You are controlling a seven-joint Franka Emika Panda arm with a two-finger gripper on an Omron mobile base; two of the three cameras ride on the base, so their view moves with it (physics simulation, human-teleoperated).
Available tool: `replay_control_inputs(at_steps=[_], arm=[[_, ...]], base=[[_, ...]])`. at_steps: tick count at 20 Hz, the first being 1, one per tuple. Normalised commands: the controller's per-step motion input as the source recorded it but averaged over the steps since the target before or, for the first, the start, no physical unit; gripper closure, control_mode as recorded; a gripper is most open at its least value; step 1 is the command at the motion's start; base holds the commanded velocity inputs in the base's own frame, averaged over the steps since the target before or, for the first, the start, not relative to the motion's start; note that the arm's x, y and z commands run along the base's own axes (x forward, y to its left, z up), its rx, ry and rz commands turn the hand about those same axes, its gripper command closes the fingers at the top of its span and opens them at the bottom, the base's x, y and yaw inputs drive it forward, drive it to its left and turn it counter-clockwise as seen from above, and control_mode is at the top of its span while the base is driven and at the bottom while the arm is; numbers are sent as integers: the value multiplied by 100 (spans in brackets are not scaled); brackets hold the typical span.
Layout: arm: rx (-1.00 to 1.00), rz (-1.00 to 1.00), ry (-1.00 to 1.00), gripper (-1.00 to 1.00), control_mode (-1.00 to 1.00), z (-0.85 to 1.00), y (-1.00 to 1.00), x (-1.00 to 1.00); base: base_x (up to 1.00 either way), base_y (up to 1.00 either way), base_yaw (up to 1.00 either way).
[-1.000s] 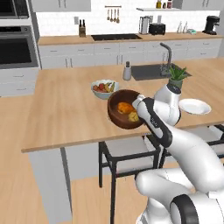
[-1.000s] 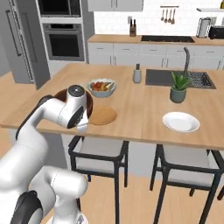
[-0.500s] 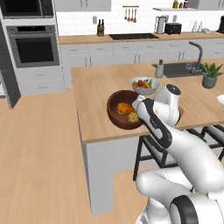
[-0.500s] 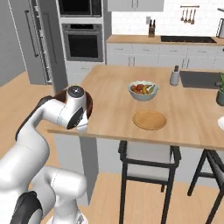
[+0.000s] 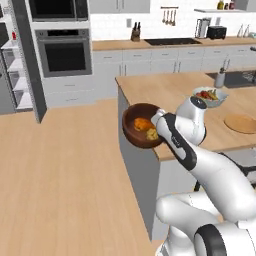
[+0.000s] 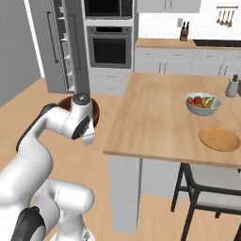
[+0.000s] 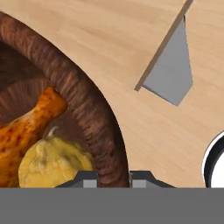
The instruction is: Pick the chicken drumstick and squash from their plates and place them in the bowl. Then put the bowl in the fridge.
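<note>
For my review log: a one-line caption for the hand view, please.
Jaws clamped on the bowl rim, chicken drumstick and squash inside, wooden floor below.

One bowl [image 5: 137, 131], drumstick [image 7: 25, 129], squash [image 7: 52, 162]

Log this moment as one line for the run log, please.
phase: carrying to fridge | tool: shut on bowl rim | bowl: off the counter, holds chicken drumstick and squash | fridge: open, ahead

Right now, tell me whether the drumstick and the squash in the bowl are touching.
Touching. The hand view shows the chicken drumstick lying against the squash with no gap, both inside the bowl.
</note>
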Motion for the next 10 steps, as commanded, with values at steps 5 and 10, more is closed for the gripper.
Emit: replay_control_inputs(at_steps=[5,10], arm=[[0,0,0,100,100,0,0,0],[0,0,0,100,100,0,0,0]], base=[[98,100,-1],[100,100,-3]])
